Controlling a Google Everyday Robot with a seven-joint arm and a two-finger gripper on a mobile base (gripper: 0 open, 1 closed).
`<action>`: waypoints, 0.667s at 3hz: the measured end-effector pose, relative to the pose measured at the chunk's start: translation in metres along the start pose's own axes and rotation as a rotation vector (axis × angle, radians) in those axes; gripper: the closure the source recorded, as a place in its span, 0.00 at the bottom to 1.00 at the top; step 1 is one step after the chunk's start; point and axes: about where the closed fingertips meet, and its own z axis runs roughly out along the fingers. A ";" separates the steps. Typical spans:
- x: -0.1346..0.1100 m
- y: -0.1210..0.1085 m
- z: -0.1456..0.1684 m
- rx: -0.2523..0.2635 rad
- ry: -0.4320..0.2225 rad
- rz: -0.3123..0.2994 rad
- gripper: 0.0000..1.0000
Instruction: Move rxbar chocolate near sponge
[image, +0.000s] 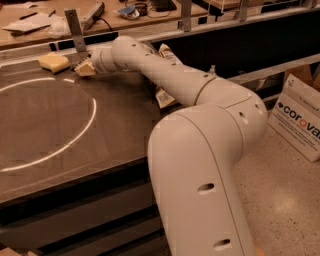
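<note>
The sponge (54, 62) is a pale yellow block lying at the far left of the dark table (100, 145). My gripper (85, 68) reaches across the table and sits low over the surface just right of the sponge, a short gap away. The rxbar chocolate does not show clearly; it is hidden at or under the gripper's tip. My arm (165, 75) stretches from the lower right to the far left.
A brown-and-cream snack bag (165, 96) lies under my arm near the table's right edge. A white ring of light is reflected in the table. A metal post (75, 27) stands behind the gripper. A cardboard box (300, 117) sits on the floor at right.
</note>
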 end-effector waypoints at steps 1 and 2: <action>-0.001 0.010 0.016 -0.038 -0.012 0.035 0.60; -0.005 0.021 0.028 -0.075 -0.029 0.057 0.38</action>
